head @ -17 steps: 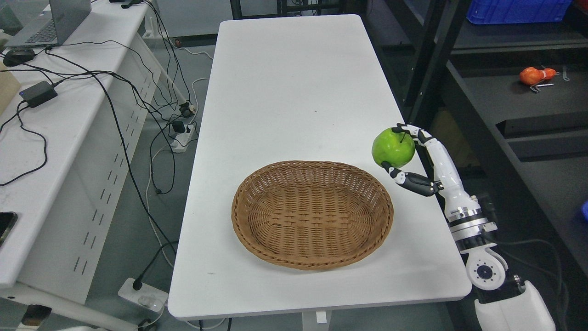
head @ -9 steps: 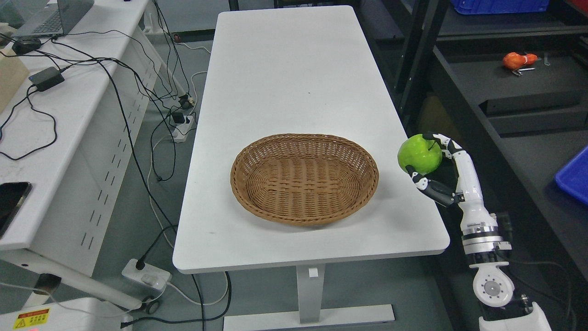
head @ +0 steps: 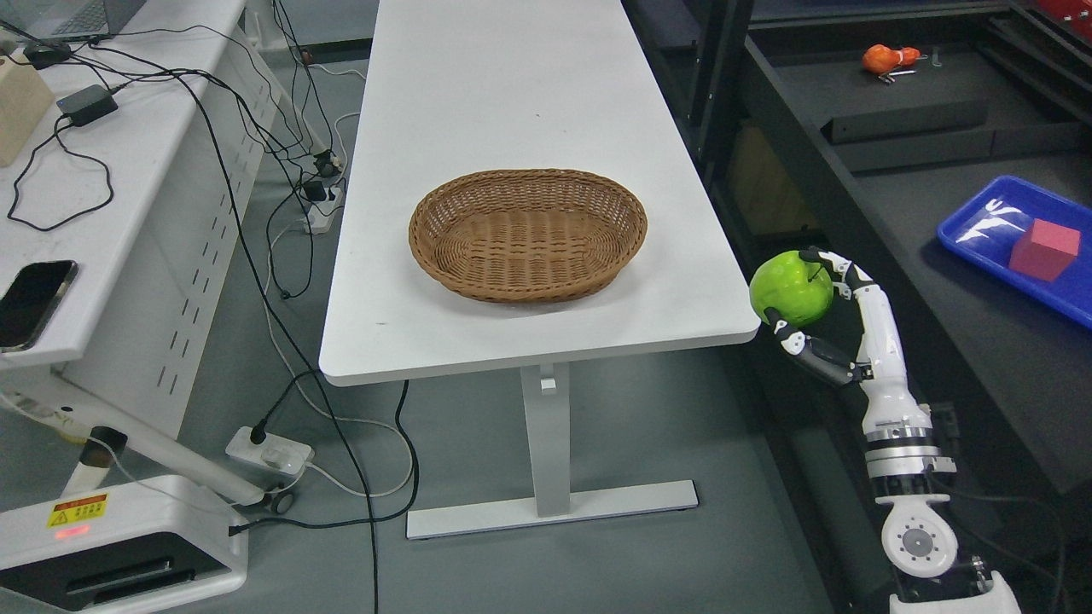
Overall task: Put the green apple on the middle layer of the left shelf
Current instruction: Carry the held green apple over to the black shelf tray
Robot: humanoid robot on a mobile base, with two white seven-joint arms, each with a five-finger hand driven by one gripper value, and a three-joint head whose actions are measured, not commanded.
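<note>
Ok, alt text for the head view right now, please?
The right hand holds a green apple just off the white table's near right corner. An empty wicker basket sits on the table; dark shelving stands to the right.

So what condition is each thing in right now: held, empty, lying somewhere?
Green apple: held off the table's edge.
Right hand: closed around the apple.
Basket: empty, upright on the white table.
Blue tray: holds a red block.
Phone: lying flat, screen dark.
</note>
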